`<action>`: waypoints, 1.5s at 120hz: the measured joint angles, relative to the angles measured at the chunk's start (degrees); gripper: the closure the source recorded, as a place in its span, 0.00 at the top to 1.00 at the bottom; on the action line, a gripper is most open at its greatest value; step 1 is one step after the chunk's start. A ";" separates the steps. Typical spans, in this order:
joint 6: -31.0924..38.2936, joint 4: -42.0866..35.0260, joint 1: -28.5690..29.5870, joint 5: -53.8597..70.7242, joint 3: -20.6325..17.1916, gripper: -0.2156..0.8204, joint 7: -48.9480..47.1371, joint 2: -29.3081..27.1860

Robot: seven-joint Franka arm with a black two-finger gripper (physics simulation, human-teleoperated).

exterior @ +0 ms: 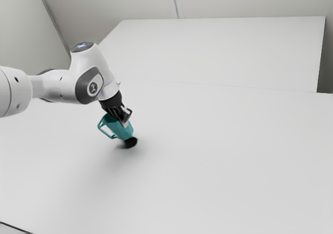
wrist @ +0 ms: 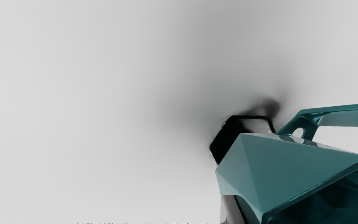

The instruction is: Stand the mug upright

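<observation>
One mug (exterior: 122, 132): teal, tilted, its mouth toward the palm side of the jaws and its base out beyond the fingertips; not upright.
Jaws of the gripper (exterior: 126, 121): apparently closed on the mug's wall; one fingertip (wrist: 228, 207) lies against the outside, the other contact is hidden, and the tilted pose suggests a hold.
Handle (wrist: 346, 118): to one side of the jaws, clear of the visible fingertip.
Table (exterior: 208, 166): below the jaws, close under the mug's base; whether they touch, cannot tell.
Step in hand, as judged: righting the held mug.
Turn required: slow, by the wrist, until the base faces squarely down beneath the jaws.
Grip required: firm and even, lest the slanted wall pivot between the fingers.
Lowering: gentle, whole base flat before any weight is released.
Release: small, straight opening, then lift clear of wall and handle.
</observation>
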 joint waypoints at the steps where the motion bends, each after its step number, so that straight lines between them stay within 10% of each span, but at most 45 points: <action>1: 0.22 -0.16 0.05 0.06 0.00 0.03 0.00 -0.07; 110: -0.88 -6.03 -3.08 0.72 -1.40 0.04 -0.01 -0.40; 142: -1.60 -6.20 -2.98 1.10 -1.41 0.54 -0.02 -2.86; 180: -6.27 -5.95 0.27 1.17 -1.47 0.74 -0.02 -9.15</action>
